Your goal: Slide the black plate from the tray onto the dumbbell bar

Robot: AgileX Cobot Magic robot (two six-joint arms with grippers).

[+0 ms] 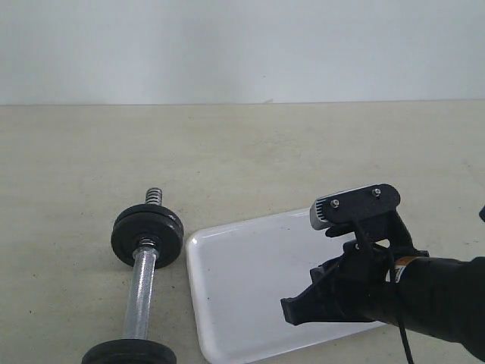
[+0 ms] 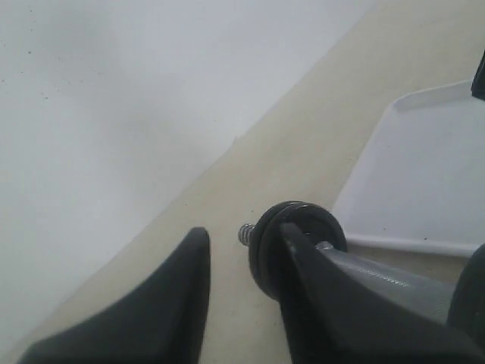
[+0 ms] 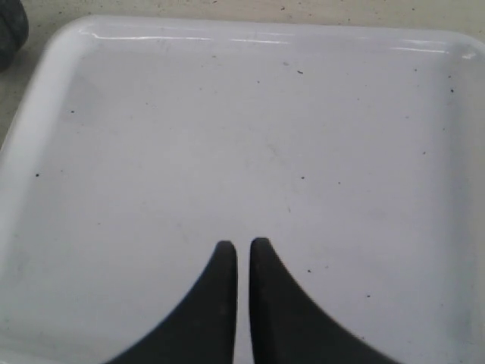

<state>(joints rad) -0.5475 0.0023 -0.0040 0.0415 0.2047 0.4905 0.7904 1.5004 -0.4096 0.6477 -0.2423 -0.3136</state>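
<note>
The dumbbell bar (image 1: 140, 292) lies on the table left of the tray (image 1: 227, 303). The black plate (image 1: 148, 235) sits on the bar's far end, its rim looking doubled, with the threaded tip (image 1: 154, 196) sticking out beyond it. Another black disc (image 1: 129, 353) is on the near end. The tray (image 3: 151, 114) holds nothing. My right gripper (image 1: 292, 311) hovers low over the tray, shut and empty (image 3: 242, 246). My left gripper (image 2: 244, 229) is outside the exterior view; its fingers stand apart over bare table, with the bar (image 2: 394, 277) and plate (image 2: 267, 250) beyond one finger.
The tan table (image 1: 303, 152) runs back to a white wall (image 1: 242, 45). In the left wrist view, the tray's corner (image 2: 424, 174) lies just past the plate. A dark disc edge (image 3: 11, 30) shows off one tray corner in the right wrist view.
</note>
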